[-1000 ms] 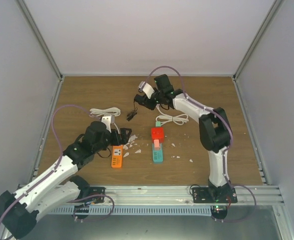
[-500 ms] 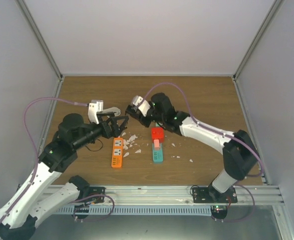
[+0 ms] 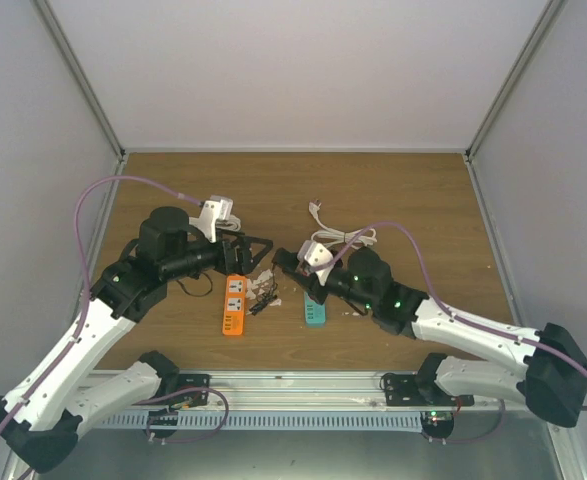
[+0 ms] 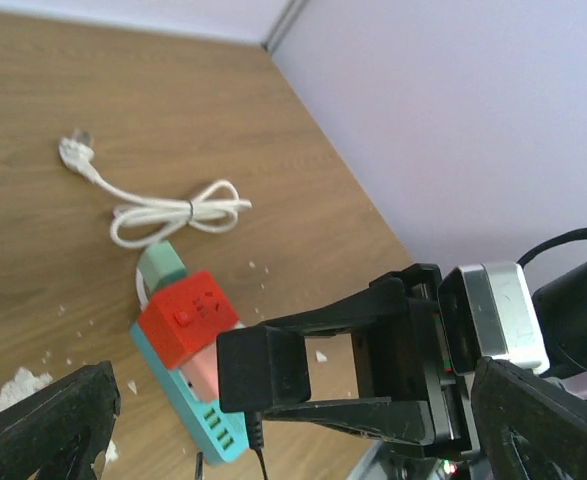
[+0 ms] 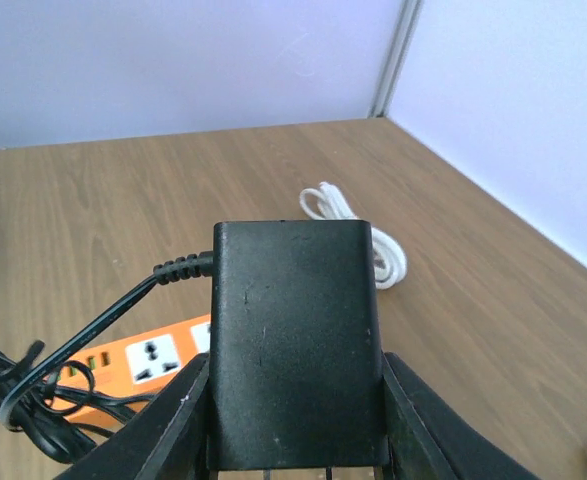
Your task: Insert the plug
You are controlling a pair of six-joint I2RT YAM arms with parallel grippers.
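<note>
On the left side of the table, the left gripper (image 3: 255,250) is hovering with its fingers spread wide, near the far end of the orange power strip (image 3: 234,306). Just to the right, the right gripper (image 3: 293,266) is pinching the black plug (image 5: 295,340), beside the teal power strip (image 3: 315,313).

You are looking at a robotics lab test cell. Plain pale panels (image 3: 293,70) close the wooden worktop (image 3: 403,190) on its far, left and right edges, with aluminium posts (image 3: 81,85) at both far corners. An aluminium rail (image 3: 303,385) along the near edge carries the arm bases (image 3: 178,392).
</note>
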